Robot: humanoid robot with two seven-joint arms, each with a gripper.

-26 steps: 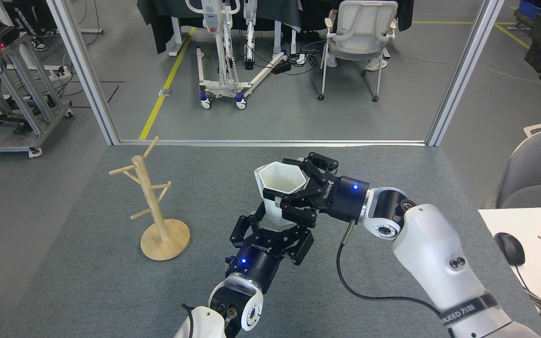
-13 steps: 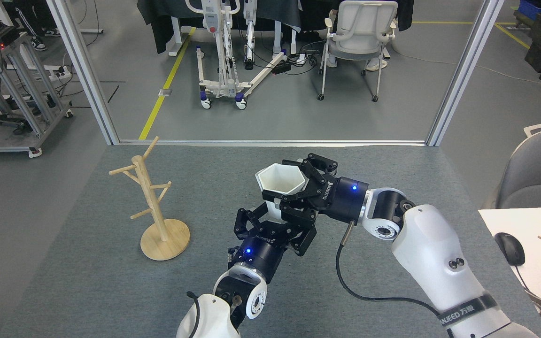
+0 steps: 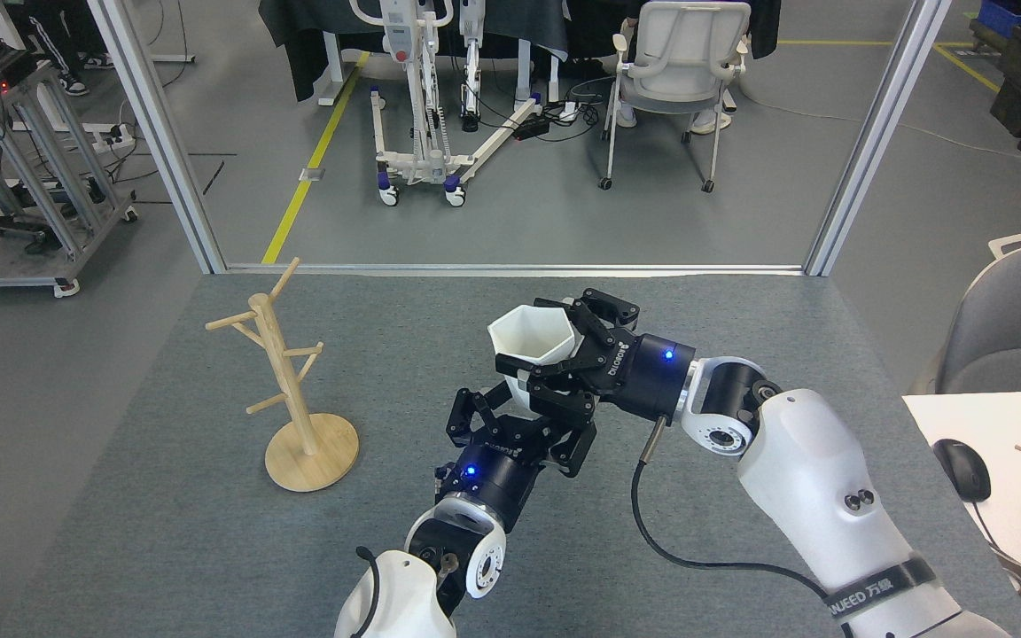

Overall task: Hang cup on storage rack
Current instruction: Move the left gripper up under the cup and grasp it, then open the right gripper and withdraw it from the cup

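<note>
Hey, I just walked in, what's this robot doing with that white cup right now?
The robot's right claw is clamped on the white cup, holding it upright above the grey table, open side up. Its left claw sits just below the cup with its fingers spread around the base, apparently set to take it over, though I can't tell whether it touches. The wooden storage rack stands apart to the left with all its pegs bare, so the cup is not hung yet.
</note>
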